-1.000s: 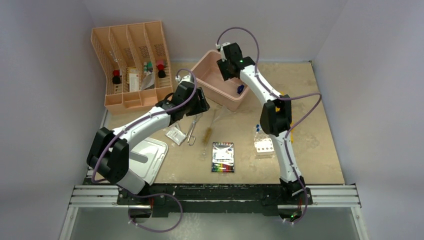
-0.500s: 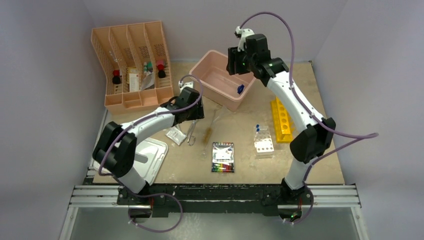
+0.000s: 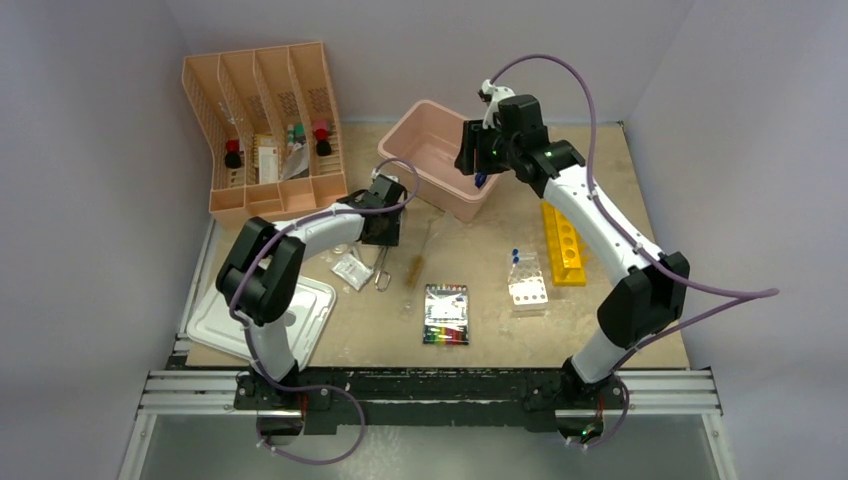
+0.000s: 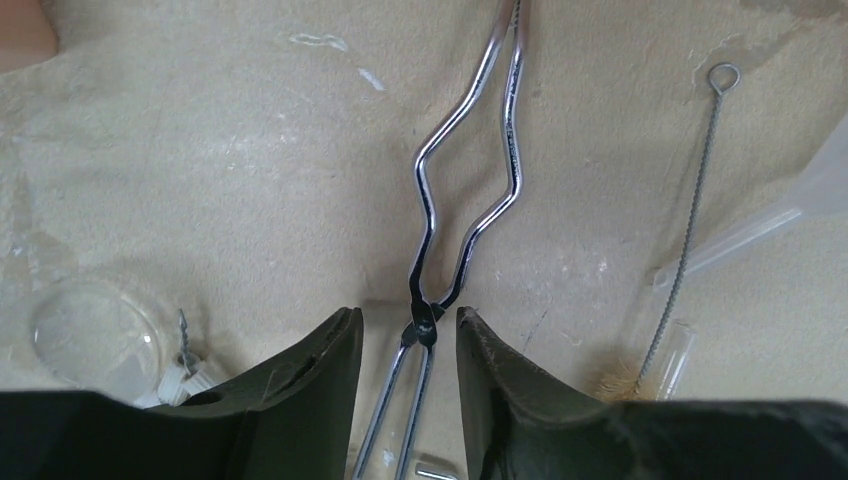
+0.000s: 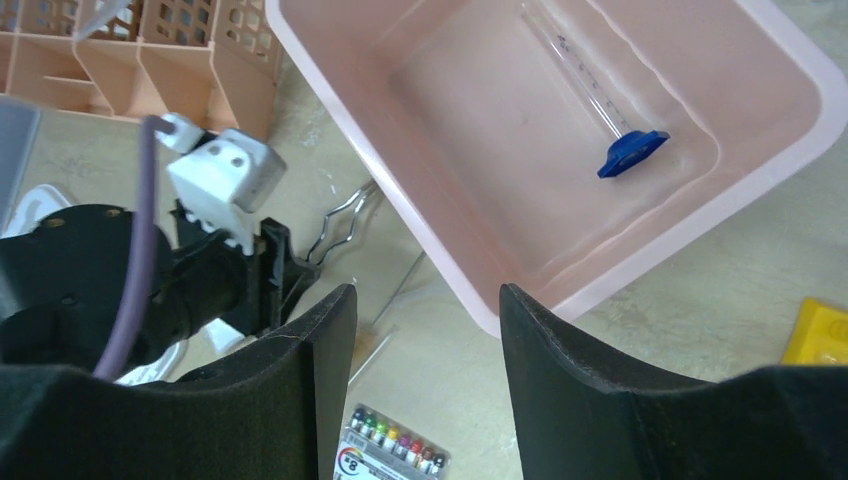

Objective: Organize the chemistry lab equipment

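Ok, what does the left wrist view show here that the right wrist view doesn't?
Only the left wrist: a small clear round dish at lower left. Only the right wrist: the pink tub with the blue hexagonal-based cylinder lying inside, the peach organizer, a marker box, and the right claw, open and empty. Both: the brown bristle brush, the metal tongs, the left claw open astride them near the pivot, and the beige tabletop.
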